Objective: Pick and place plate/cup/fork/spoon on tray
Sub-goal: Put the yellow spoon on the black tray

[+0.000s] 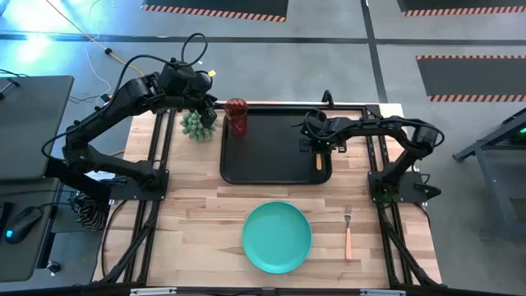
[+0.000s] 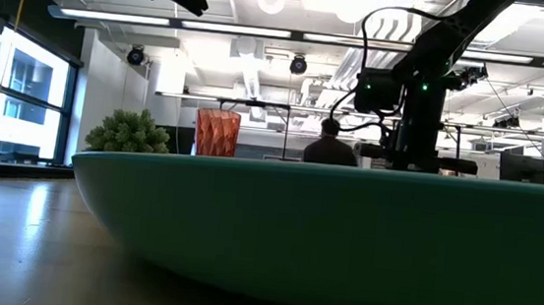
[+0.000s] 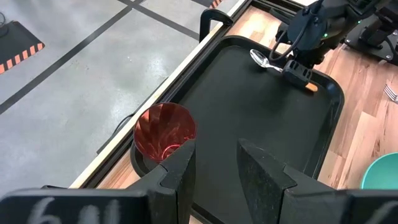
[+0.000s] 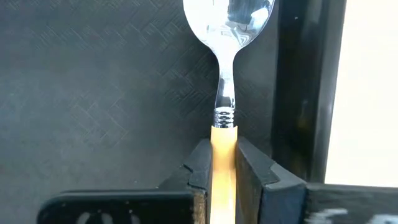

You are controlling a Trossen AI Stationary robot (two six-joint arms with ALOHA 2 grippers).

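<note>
The black tray (image 1: 275, 146) lies at the table's far middle. The red cup (image 1: 237, 115) stands upright on its base in the tray's far left corner, and also shows in the left wrist view (image 3: 165, 130). My left gripper (image 3: 217, 171) is open above and beside the cup, touching nothing. My right gripper (image 1: 316, 146) is shut on the spoon (image 4: 227, 74) over the tray's right part. The teal plate (image 1: 277, 237) lies flat on the table at the near middle. The fork (image 1: 348, 230) lies flat on the table to the plate's right. My right gripper pinches the spoon's orange handle (image 4: 222, 146) between its two fingers, at the end next to the silver neck. The fingers come from above, pointing down. The spoon lies about level along the tray's right rim, bowl (image 3: 261, 59) up; whether it touches the tray floor I cannot tell.
A green spiky plant (image 1: 197, 123) stands on the table just left of the tray, below my left arm. In the low view the plate's rim (image 2: 343, 238) fills the foreground. A person (image 2: 330, 148) shows in the room behind the table.
</note>
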